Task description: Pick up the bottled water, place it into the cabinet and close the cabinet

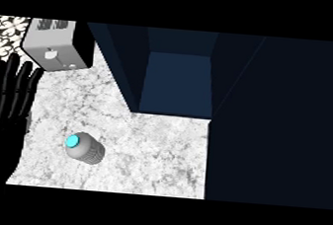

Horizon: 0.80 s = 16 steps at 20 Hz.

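**Lining up the first grab on the bottled water**

Nearest me, the left hand [6,97] rests at the view's left edge, fingers straight, a little apart, holding nothing. My right hand is out of view, so I cannot tell how its fingers stand.

A little farther in, the bottled water [85,147] stands on the marble counter [158,158]. I see it almost from above, with its cyan cap [73,141] towards me. Nothing touches it, and it sits apart from the cabinet's mouth, towards the left side of the counter.

I judge the pick has not yet begun. To do it well, I would come in from the side and low, below the cap, so the fingers and thumb curl round the ribbed body rather than the top. This steep view hides height, so I would go down slowly and check contact before lifting straight up.

Beyond the bottle, the cabinet [175,83] stands open with a dark blue floor inside. The broad dark panel [279,118] at its right is probably the door. I would keep the carry path clear of that panel's edge.

Farthest back on the left sits a toaster [58,44], just beside the cabinet's left wall. I would lift well clear of it.
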{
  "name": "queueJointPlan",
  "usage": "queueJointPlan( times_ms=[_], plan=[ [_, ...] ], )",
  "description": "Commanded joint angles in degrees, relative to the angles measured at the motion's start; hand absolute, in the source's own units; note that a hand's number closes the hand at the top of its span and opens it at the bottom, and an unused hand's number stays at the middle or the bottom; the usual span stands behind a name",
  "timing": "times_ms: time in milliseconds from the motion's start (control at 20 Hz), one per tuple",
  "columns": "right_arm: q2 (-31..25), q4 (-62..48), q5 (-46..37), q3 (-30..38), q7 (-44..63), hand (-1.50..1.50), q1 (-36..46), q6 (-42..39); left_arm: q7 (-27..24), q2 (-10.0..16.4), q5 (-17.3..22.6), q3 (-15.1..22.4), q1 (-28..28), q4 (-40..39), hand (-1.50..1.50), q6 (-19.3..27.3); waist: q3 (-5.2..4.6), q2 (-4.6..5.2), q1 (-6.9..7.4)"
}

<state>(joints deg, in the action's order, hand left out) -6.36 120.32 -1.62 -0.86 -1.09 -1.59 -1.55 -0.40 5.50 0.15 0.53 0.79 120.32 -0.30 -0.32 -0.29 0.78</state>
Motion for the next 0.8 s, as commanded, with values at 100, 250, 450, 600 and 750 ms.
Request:
queueJointPlan(
  times_ms=[100, 250, 450, 600, 750],
  plan=[
    [2.9, 6.2, -3.9, -4.4, 5.8, -1.50, -1.8, 2.7, 3.5, -4.1, -7.9, 8.4, 5.3, 7.5, -1.50, 3.5, 0.31, 0.13, -0.67],
    [2.6, 8.2, 1.3, -1.3, -2.0, -1.50, -14.1, -0.9, 4.0, -5.4, -13.0, 15.4, 10.4, 10.6, -1.50, 6.1, 0.37, -0.02, -1.06],
    [2.0, 13.0, 12.9, -6.7, 9.5, -1.50, -14.7, -6.5, 12.8, -5.5, -1.1, 21.1, 13.1, 8.9, -1.50, 10.7, 0.34, -0.15, -1.27],
    [0.2, 14.7, 17.6, -2.1, 9.6, -1.50, -17.3, -7.7, 16.2, -5.5, -6.1, 29.0, 17.4, 15.8, -1.50, 15.1, 0.38, -0.02, -0.85],
    [-3.1, 20.2, 26.0, 3.7, 14.0, -1.50, -19.1, -9.6, 21.9, -5.5, -12.3, 34.7, 15.9, 18.8, -1.50, 18.7, 0.43, 0.02, -1.20]
  ],
)
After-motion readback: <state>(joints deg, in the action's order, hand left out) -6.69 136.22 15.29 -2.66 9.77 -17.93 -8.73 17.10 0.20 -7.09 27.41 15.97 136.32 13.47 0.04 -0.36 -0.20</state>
